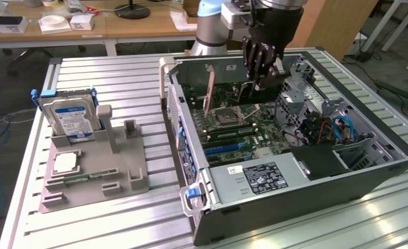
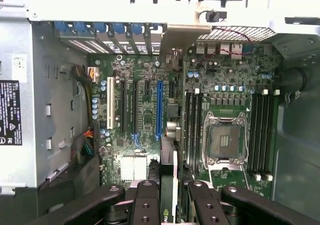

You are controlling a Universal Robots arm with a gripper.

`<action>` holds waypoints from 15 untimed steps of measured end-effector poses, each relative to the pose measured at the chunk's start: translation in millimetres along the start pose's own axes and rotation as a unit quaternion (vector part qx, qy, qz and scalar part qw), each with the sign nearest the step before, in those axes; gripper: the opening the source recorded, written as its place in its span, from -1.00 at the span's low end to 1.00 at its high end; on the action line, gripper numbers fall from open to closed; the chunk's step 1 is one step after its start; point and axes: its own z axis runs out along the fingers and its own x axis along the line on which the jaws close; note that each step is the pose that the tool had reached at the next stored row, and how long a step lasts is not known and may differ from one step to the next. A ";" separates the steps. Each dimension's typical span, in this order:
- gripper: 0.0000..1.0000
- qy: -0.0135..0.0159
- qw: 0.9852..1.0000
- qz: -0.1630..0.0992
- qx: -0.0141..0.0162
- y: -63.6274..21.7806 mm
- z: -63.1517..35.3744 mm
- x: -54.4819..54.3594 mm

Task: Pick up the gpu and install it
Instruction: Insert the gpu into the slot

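One gripper (image 1: pixel 265 78) hangs inside the one open computer case (image 1: pixel 369 171) on the desk (image 1: pixel 107 72); its jaws are partly closed on the single gpu (image 1: pixel 249 98), a dark card held edge-on above the motherboard (image 1: pixel 249 136). In the wrist view the gpu (image 2: pixel 168 185) is cut off between the fingers (image 2: pixel 147 205), just above the slots. One hard drive (image 1: pixel 69 118) stands in one grey holder (image 1: pixel 121 171), its lower part hidden
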 end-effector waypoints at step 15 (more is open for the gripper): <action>-0.47 0.000 1.000 0.000 0.000 3.0 24.3 0.1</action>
